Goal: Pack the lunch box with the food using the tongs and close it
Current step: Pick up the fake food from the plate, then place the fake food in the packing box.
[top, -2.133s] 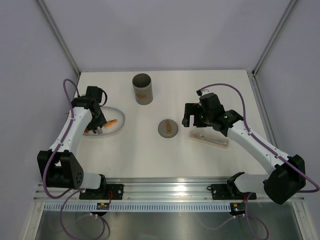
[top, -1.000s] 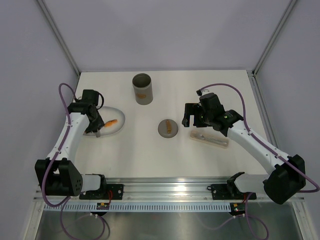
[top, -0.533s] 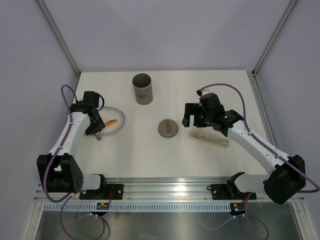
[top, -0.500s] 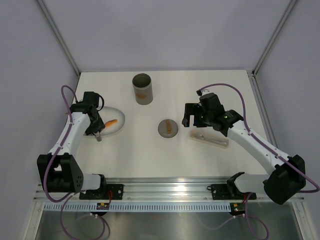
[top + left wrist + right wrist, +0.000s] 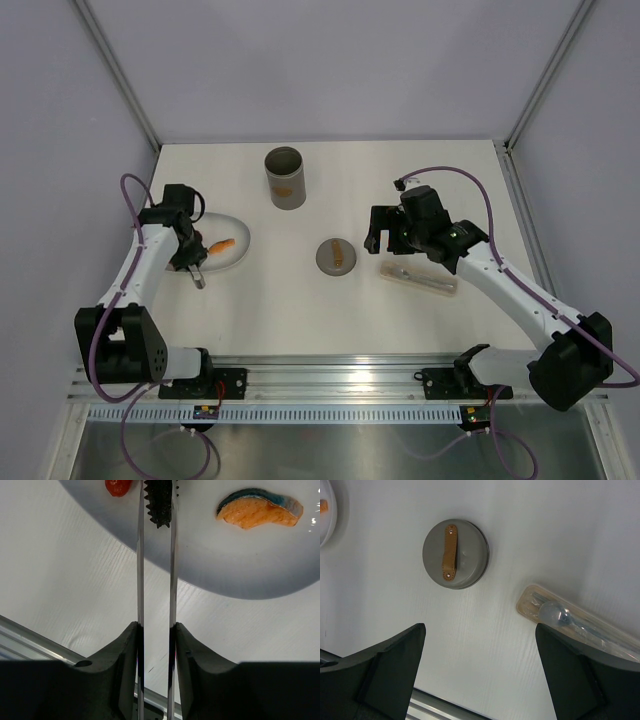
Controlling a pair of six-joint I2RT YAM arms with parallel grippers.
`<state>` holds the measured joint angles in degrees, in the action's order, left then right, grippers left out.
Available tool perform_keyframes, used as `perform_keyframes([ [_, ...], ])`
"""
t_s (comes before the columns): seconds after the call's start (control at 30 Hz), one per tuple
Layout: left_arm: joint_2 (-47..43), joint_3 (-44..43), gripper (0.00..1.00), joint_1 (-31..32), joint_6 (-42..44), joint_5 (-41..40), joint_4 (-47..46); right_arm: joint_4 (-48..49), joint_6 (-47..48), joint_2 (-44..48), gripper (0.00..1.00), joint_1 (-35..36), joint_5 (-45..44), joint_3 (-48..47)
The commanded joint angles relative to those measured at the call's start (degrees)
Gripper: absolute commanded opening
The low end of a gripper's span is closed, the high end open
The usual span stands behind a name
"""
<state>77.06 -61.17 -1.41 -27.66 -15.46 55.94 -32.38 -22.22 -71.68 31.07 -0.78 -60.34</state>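
Nearest to me, the left hand [image 5: 156, 630] grips the tongs [image 5: 156, 570] by their two thin arms and presses them to a narrow gap. The arms run almost parallel, straight out from the hand. They reach over the near edge of the white plate [image 5: 200, 555], and I see a dark spiky piece of food between them. The food lies on this plate, between the arms and on both sides of them. In the wrist view, a small red piece [image 5: 118, 486] sits just beside the left tong arm, and an orange piece [image 5: 260, 512] lies well apart to the right, with its long axis across the line of the tongs. I judge that the tongs must spread and swing sideways before they can take either piece. The left arm is clearly the nearer one to the food. In the middle of the bench [image 5: 300, 310] the round lid [image 5: 456, 554] lies flat, strap upward. The right hand [image 5: 480, 645] hovers wide open and empty to the right of it, with a wrapped packet [image 5: 580, 625] beside. Farthest back stands the lunch box [image 5: 284, 178], upright and open, well apart from the plate.
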Motion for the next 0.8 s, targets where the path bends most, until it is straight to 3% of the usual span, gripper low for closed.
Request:
perform_keyframes([
  [0.0,-3.6,-4.3,0.22,-0.2,0.7,2.5,-0.1,0.8,0.2,1.6,0.99,0.0,0.5,-0.3],
  [0.17,-5.7,-6.6,0.11,-0.3,0.8,5.4,1.3,0.9,0.2,1.7,0.99,0.0,0.5,-0.3],
  [0.77,-7.1,-23.8,0.07,2.9,3.3,12.0,5.7,0.7,-0.7,2.4,0.99,0.0,0.1,0.2],
])
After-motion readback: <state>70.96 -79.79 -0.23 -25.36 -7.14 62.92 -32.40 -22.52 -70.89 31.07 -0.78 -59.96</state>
